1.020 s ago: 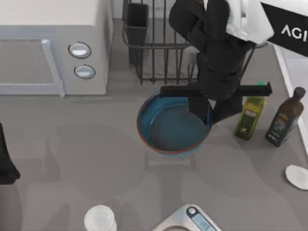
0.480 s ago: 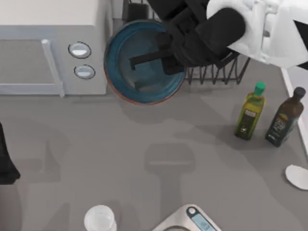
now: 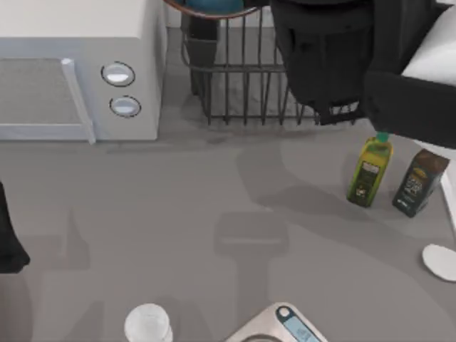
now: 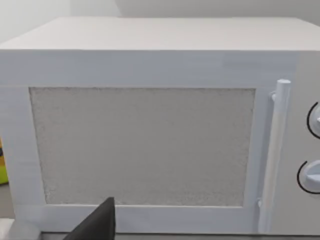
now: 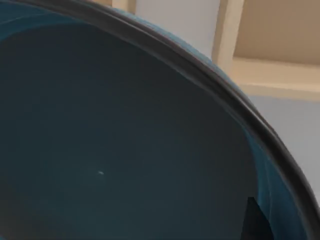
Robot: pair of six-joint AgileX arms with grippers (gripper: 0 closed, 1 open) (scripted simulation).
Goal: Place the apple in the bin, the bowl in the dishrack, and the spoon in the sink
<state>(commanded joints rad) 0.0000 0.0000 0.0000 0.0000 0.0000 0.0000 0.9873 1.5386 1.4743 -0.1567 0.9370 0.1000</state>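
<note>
The bowl [image 3: 214,7] has risen over the dishrack [image 3: 242,78], right arm raised.

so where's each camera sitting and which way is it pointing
Top view: above the table, looking down on the black wire dishrack, white microwave and the right arm over the rack.
Left wrist view: on the parked left arm at the table's left, facing the microwave door; a dark claw finger shows.
Right wrist view: on the right arm, facing into the wide round blue bowl.
Shared: the microwave, and the bowl's rim.
</note>
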